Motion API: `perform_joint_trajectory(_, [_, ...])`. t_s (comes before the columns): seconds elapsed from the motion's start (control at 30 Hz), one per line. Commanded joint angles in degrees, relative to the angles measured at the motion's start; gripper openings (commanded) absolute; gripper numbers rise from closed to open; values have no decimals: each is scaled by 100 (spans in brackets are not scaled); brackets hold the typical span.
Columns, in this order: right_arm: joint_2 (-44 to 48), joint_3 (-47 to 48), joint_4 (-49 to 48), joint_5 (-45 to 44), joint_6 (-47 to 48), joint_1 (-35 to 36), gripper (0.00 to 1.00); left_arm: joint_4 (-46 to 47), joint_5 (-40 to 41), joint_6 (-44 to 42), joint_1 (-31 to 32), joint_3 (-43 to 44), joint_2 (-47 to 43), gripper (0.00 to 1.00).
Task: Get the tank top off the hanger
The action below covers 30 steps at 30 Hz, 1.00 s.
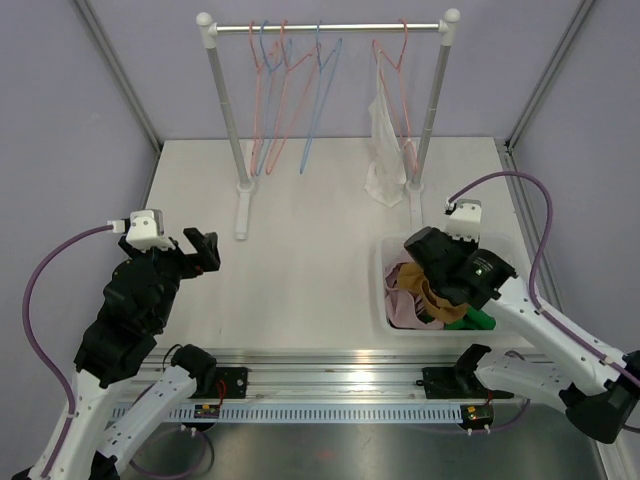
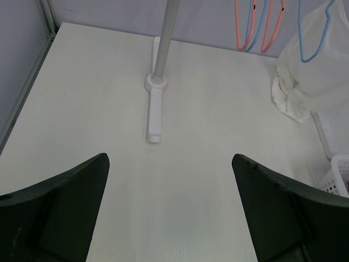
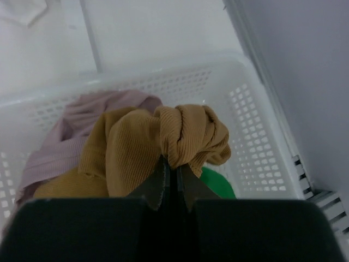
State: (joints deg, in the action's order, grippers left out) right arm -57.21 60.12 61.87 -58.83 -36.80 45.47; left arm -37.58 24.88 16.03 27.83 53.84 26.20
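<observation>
At the back of the table (image 1: 300,220), the rack (image 1: 330,27) carried a white tank top (image 1: 384,150) on 1 pink hanger (image 1: 393,60), so removal seemed undone. Over the basket (image 3: 262,125), the right pincer (image 3: 173,166) clenched a tan garment (image 3: 180,136); the left pincer (image 2: 170,158) hung released.

Even, soft overhead light; table (image 1: 310,200) glared near-white; shadows on table were faint; metal rail (image 1: 330,358) at table's near edge caught reflection; right-wrist view was hazy, foreground blurred.
</observation>
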Motion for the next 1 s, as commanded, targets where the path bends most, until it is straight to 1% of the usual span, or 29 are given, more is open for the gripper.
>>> perform_joint_trajectory(0.0, [44,-570,-1597,1583,568,-791,0,322,-71,-91,-41,-41,-44,99])
perform_joint_trajectory(0.03, [-61,-824,-1825,1785,525,-986,0,330,-80,-91,-41,-41,-36,99])
perform_joint_trajectory(0.07, [-193,-904,-1845,2379,376,-1257,0,331,-89,-100,-50,-41,-27,99])
perform_joint_trajectory(0.1, [-481,-1036,-2019,2646,401,-1695,0,322,-106,-100,-76,-32,-18,99])
perform_joint_trajectory(0.13, [-649,-1246,-2256,2796,349,-1821,0,330,-115,-100,-76,-32,-27,99])
perform_joint_trajectory(0.17, [-816,-1352,-2397,3163,253,-1927,0,331,-107,-92,-85,-32,-44,99])
perform_joint_trajectory(0.2, [-1096,-1467,-2851,3376,234,-2024,6,313,-98,-100,-94,-32,-53,99])
perform_joint_trajectory(0.23, [-1230,-1729,-3090,3587,200,-2034,18,339,-98,-92,-94,-41,-71,99])
perform_joint_trajectory(0.27, [-1501,-1845,-3319,3980,77,-2068,47,331,-89,-100,-103,-41,-97,99])
perform_joint_trajectory(0.3, [-1643,-1950,-3582,4063,-46,-2078,77,339,-89,-100,-103,-58,-114,99])
perform_joint_trajectory(0.37, [-1898,-2118,-3716,4046,-256,-2078,64,374,-106,-100,-112,-67,-123,99])
perform_joint_trajectory(0.4, [-1873,-2179,-3778,4011,-354,-2078,62,383,-107,-109,-112,-67,-106,99])
perform_joint_trajectory(0.43, [-1803,-2275,-3761,3932,-450,-2078,62,375,-107,-109,-112,-67,-97,99])
perform_joint_trajectory(0.53, [-1075,-2303,-3542,3581,-636,-2078,63,357,-133,-100,-129,-41,-53,99])
perform_joint_trajectory(0.57, [-699,-2277,-3445,3380,-636,-2078,67,348,-159,-100,-164,-41,-53,99])
perform_joint_trajectory(0.63, [-380,-2049,-3059,2985,-601,-2078,70,357,-194,-91,-208,-41,-71,99])
perform_joint_trajectory(0.67, [-161,-1961,-2936,2861,-505,-2078,74,374,-221,-83,-226,-49,-79,99])
perform_joint_trajectory(0.77, [34,-1399,-2286,2281,-311,-2078,82,401,-256,-83,-279,-67,-88,99])
perform_joint_trajectory(0.8, [61,-1232,-1954,2140,-285,-2069,83,401,-256,-83,-287,-67,-97,99])
perform_joint_trajectory(0.83, [104,-926,-1828,1930,-241,-2069,85,392,-265,-83,-287,-67,-80,99])
perform_joint_trajectory(0.87, [201,-784,-1723,1849,-110,-2078,87,392,-265,-83,-287,-67,-62,99])
perform_joint_trajectory(0.9, [245,-504,-1574,1805,-30,-2078,92,383,-265,-83,-287,-67,-45,99])
perform_joint_trajectory(0.93, [324,-344,-1485,1744,101,-2069,93,392,-247,-83,-287,-67,-36,99])
perform_joint_trajectory(0.97, [377,-82,-1458,1795,216,-2078,96,383,-247,-83,-287,-58,-44,99])
